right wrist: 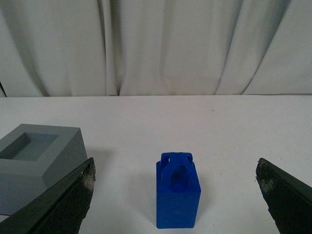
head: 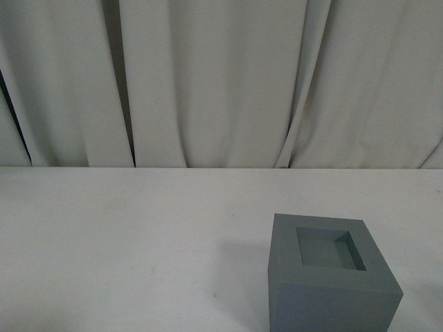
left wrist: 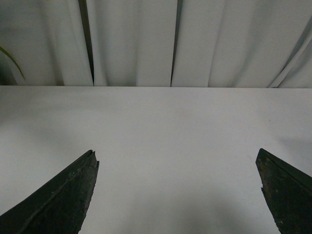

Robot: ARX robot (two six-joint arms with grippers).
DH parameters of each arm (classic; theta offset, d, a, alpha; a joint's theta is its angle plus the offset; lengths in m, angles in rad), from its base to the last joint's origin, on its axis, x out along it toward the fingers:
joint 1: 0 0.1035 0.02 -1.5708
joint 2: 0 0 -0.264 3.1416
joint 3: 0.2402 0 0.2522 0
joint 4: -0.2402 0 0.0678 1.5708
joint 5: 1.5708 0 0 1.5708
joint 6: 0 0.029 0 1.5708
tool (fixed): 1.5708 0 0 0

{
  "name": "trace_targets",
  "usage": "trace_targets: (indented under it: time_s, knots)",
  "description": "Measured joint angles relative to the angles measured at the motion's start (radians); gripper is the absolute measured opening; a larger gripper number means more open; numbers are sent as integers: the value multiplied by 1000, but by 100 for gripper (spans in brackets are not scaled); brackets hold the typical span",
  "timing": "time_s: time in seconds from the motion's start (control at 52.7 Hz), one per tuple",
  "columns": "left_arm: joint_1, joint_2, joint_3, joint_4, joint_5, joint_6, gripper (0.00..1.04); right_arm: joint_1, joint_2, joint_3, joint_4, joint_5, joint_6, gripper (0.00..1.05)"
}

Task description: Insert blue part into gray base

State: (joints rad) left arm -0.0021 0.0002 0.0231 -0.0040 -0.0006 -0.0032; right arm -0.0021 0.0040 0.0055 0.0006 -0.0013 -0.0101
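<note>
**Front view.** The gray base stands on the white table, toward my right side. It is a matte cube with crisp edges. The square recess in its top face shows a flat floor. The frame cuts off the cube's lower edge. A pale pleated curtain hangs behind the table.

**Left wrist view.** My left gripper is spread wide and grips nothing. Its fingers are dark, rough-surfaced and tapered. Only their tips show, over bare table.

**Right wrist view.** My right gripper is also spread wide and grips nothing. The blue part stands upright on the table ahead, between the two fingers and touching neither. It is matte bright blue, square in section, with an arched loop handle on top. The slots in the handle are hard to make out. The gray base stands beside the blue part, apart from it, with one lower corner hidden behind a finger
</note>
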Motion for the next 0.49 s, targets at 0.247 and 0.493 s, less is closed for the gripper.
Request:
trace_targets:
  time_s: [0.247, 0.493]
  knots:
    - [0, 0, 0, 0, 0, 0, 99, -76, 43, 7, -12, -255, -57, 97]
    - [0, 0, 0, 0, 0, 0, 99, -117, 320, 156, 23, -516, -199, 97]
